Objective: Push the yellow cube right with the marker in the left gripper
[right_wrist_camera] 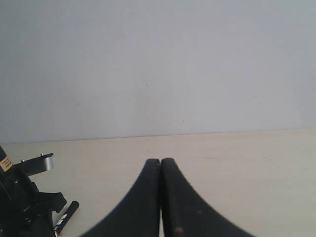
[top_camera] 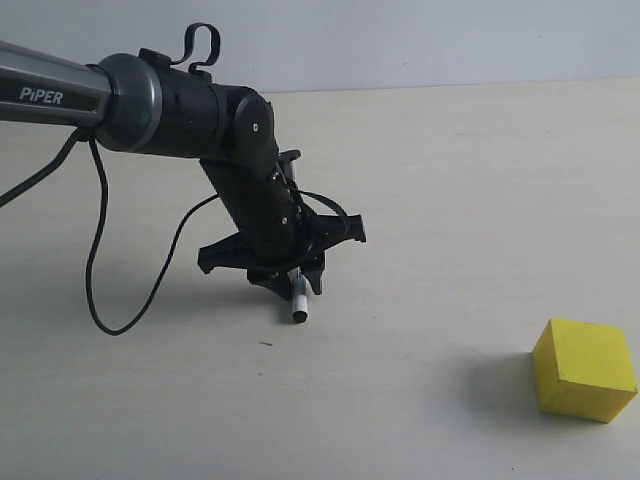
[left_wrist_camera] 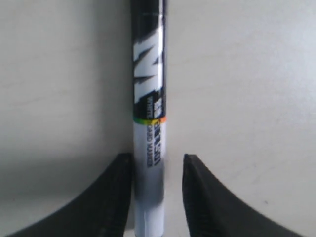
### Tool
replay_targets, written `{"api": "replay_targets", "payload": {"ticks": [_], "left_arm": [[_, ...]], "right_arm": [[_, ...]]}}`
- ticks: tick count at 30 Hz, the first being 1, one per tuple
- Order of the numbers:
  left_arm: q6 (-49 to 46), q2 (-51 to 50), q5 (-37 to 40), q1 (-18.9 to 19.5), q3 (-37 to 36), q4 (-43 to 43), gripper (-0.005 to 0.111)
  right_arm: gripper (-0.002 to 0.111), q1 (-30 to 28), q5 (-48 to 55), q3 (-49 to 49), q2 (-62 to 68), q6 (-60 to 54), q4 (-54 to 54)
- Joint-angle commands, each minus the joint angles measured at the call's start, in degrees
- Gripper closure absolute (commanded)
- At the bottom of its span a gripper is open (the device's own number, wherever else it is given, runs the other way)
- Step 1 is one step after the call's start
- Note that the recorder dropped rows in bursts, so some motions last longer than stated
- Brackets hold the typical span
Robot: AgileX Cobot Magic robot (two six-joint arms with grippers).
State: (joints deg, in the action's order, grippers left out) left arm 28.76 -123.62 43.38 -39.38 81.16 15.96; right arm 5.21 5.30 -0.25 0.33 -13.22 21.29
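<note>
**1. Claw state.** The left claw (top_camera: pixel 290 285) sits centre-left in the ext. view, on the arm (top_camera: pixel 150 105) coming in from the upper left. It is part open around the marker (top_camera: pixel 299 303), not yet holding it. In the left wrist view one finger (left_wrist_camera: pixel 111 197) lies against the barrel. A thin strip of table (top_camera: pixel 450 200) shows btwn the barrel and the other finger at the tips. The fingers are still open around the marker, so there is no grip yet. The right claw (right_wrist_camera: pixel 161 165) has its fingers pressed together w/ nothing btwn them.

**2. Pos. of task item.** The yellow cube (top_camera: pixel 585 370) rests on the table at the lower right of the ext. view, well apart from the marker. No obstruction lies btwn them.

**3. Marker axis.** The long axis lies flat on the table, running front to back, leaning slightly toward the lower right. The black end points toward the front, along the table. Only the short lower part shows below the claw.

**4. Reason for setup (judgement).**
- The marker lying flat on the table can meet the cube's left face near its base, so the cube should slide rather than tip.
- The arm is left of the cube, so a push goes straight toward the right of the frame.
- The right claw is closed and clear of the path.
</note>
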Motion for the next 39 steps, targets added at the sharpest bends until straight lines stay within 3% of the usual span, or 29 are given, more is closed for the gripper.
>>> {"api": "replay_targets", "payload": {"ticks": [1,15,26,28,30,31,33,35,36,39], "left_arm": [[-0.3,-0.1,-0.6,0.2,0.2,-0.1,0.07],[-1.6,2.0,3.5,0.6,0.2,-0.1,0.07],[-6.4,13.5,6.3,0.8,0.2,-0.1,0.071],[-8.9,16.1,6.7,0.8,0.2,-0.1,0.083],[-13.9,19.3,7.7,0.8,0.2,-1.0,0.106],[-14.4,20.2,7.8,0.7,0.2,-1.9,0.106],[-15.3,24.5,3.3,-0.1,-3.0,-5.7,0.107],[-15.3,30.5,-7.7,-0.6,-11.9,-6.8,0.107],[-15.3,36.1,-17.8,-1.4,-19.8,-6.8,0.107],[-16.1,51.4,-37.9,-5.6,-37.4,-6.7,0.107]], "right_arm": [[0.108,-0.2,-0.3,0.3,-0.3,-0.1,-0.3],[0.108,-0.2,-0.3,0.3,-0.3,-0.1,-0.3],[0.108,-0.2,-0.3,0.3,-0.3,-0.1,-0.3],[0.108,-0.2,-0.3,0.3,-0.3,-0.1,-0.3],[0.108,-0.2,-0.3,0.3,-0.3,-0.1,-0.3],[0.108,-0.2,-0.3,0.3,-0.3,-0.1,-0.3],[0.108,-0.2,-0.3,0.3,-0.3,-0.1,-0.3],[0.108,-0.2,-0.3,0.3,-0.3,-0.1,-0.3],[0.108,-0.2,-0.3,0.3,-0.3,-0.1,-0.3],[0.108,-0.2,-0.3,0.3,-0.3,-0.1,-0.3]]}}
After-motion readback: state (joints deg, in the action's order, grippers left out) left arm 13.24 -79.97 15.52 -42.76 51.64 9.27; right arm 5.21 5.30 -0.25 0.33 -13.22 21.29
